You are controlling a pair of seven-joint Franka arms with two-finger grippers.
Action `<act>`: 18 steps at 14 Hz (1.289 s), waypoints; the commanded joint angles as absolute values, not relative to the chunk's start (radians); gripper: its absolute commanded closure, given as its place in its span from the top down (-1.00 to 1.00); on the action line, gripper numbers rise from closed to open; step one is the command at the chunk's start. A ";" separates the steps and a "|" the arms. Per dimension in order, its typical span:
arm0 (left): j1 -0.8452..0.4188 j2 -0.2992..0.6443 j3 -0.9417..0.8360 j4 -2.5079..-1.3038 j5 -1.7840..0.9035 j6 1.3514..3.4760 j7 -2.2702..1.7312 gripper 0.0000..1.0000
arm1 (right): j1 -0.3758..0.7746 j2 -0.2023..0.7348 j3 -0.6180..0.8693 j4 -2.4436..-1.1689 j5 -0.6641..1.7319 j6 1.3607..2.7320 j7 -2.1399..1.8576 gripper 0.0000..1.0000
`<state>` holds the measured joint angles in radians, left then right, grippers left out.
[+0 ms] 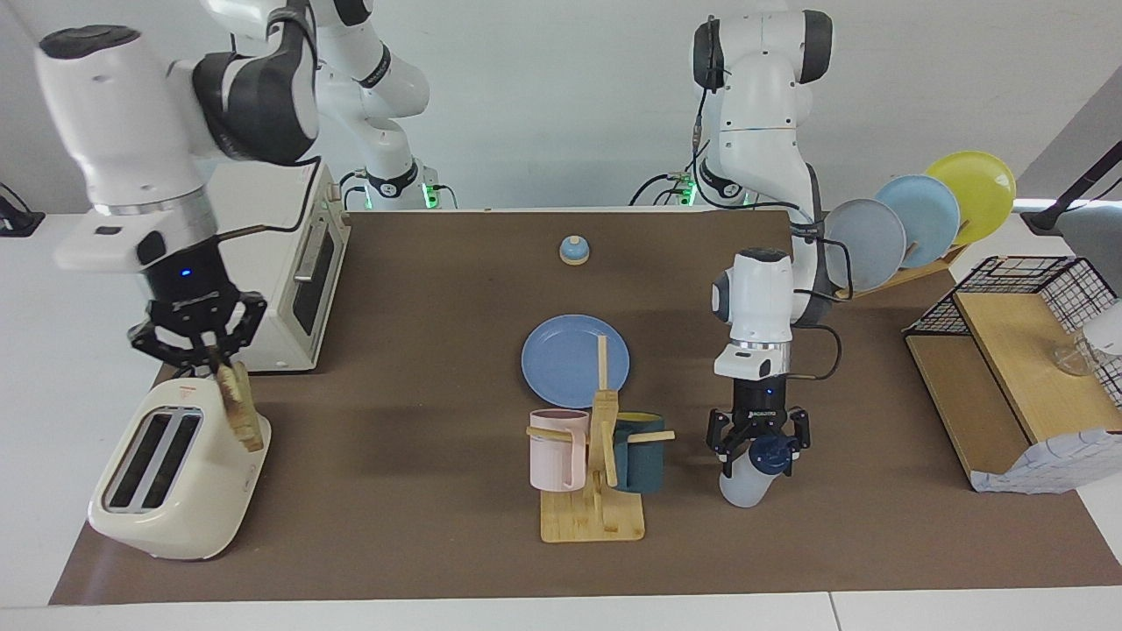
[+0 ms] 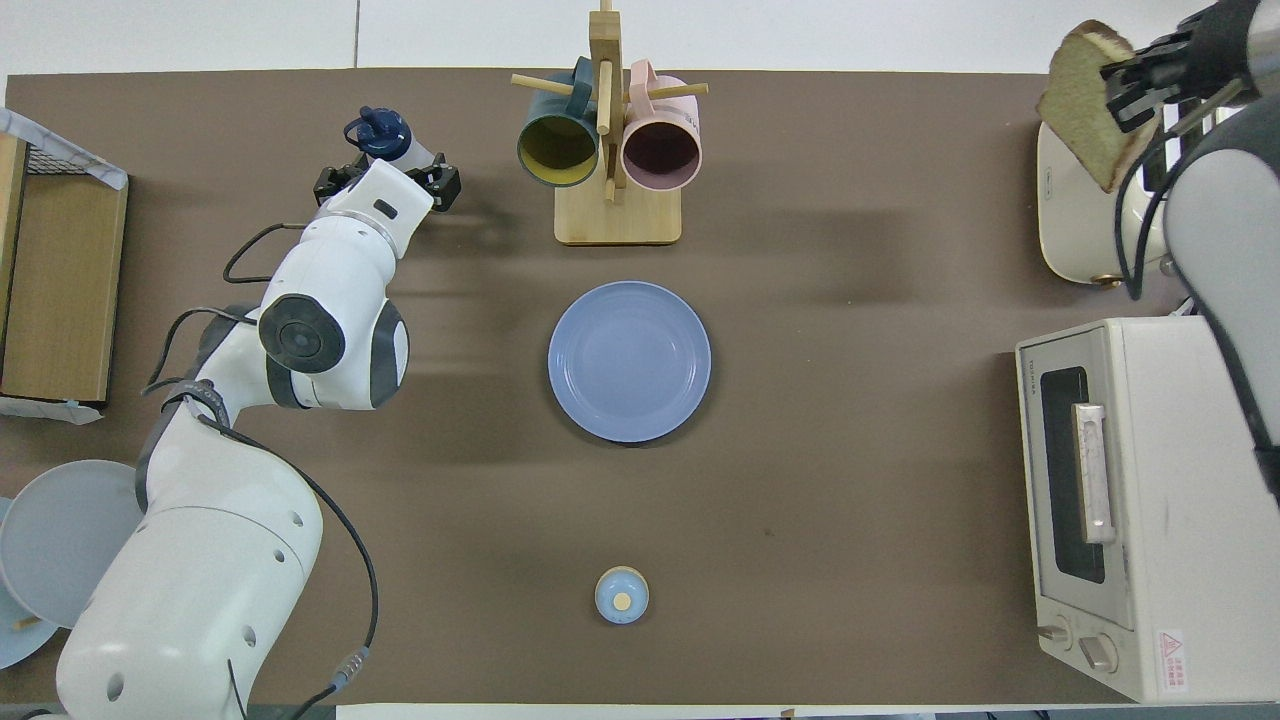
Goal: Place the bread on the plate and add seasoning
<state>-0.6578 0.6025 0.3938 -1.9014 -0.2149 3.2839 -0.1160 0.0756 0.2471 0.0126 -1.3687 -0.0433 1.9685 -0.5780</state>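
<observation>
1. Your right gripper (image 1: 215, 368) is clenched on the top edge of the bread slice (image 1: 238, 407), which hangs over the toaster (image 1: 175, 473) at the right arm's end of the table. It's a thin pinch near the crust, so a fast swing could tear the slice or let it slip.
2. The blue plate (image 1: 570, 359) lies mid-table, well apart from the bread. Release too high and the slice may land off the rim.
3. Your left gripper (image 1: 759, 447) has its jaws spread, straddling the seasoning bottle (image 1: 745, 486) below the cap. Close off-centre and the bottle may tip or squirt out.
4. The mug rack (image 1: 596, 456) stands near the bottle; mind it when lifting.
</observation>
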 commanded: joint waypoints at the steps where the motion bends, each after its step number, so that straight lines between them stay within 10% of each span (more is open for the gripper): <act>1: -0.652 0.629 0.400 -1.867 -0.226 3.290 -0.120 1.00 | 0.162 0.219 0.021 -1.387 -0.058 1.860 -0.354 -1.00; 8: -0.652 0.638 0.400 -1.879 -0.221 3.290 -0.118 1.00 | 0.495 0.068 0.028 -1.740 -0.057 2.061 0.257 -1.00; 9: -0.652 0.638 0.399 -1.879 -0.221 3.290 -0.120 0.85 | 0.538 0.067 0.026 -1.787 -0.057 2.135 0.299 -1.00; 13: -0.649 0.637 0.399 -1.873 -0.219 3.284 -0.121 -1.00 | 0.612 0.100 0.026 -1.845 -0.057 2.275 0.419 -1.00; 18: -0.641 0.637 0.399 -1.871 -0.229 3.287 -0.112 -1.00 | 0.640 0.138 0.026 -1.936 -0.058 2.425 0.451 -1.00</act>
